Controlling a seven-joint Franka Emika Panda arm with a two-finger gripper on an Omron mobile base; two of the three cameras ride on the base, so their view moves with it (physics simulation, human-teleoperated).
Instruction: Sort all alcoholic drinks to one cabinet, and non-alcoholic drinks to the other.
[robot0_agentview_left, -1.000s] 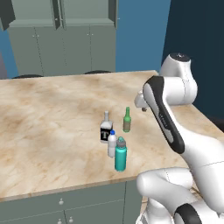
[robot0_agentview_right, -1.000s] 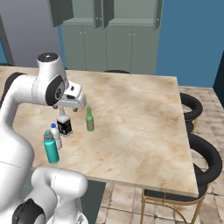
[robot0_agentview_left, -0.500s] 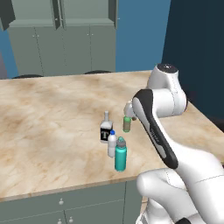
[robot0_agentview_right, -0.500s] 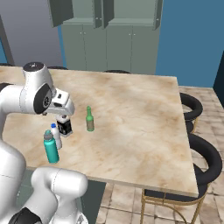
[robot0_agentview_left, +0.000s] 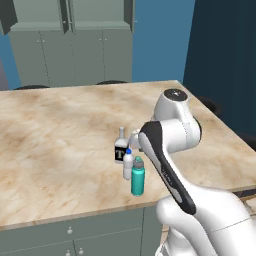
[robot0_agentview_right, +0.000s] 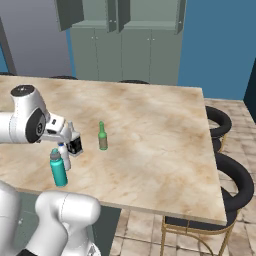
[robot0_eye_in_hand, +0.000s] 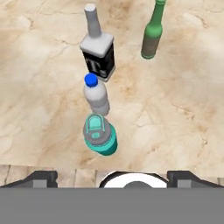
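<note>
Four bottles stand close together on the marble counter. The alcoholic drinks are a square clear bottle with a black "T" label and a slim green glass bottle. The non-alcoholic drinks are a white bottle with a blue cap and a fat teal bottle with a grey cap. My gripper hangs open above the counter's front edge, nearest the teal bottle, and holds nothing. In the left base view my arm hides the green bottle.
Grey wall cabinets hang at the back with doors ajar, above tall grey cupboards. Dark stools stand along the counter's right side. Drawers run under the front edge. Bare counter stretches left and behind the bottles.
My arm has folded and swung down toward the bottles, bringing the hand over the group. The bottles have not moved. The gripper stays open.
</note>
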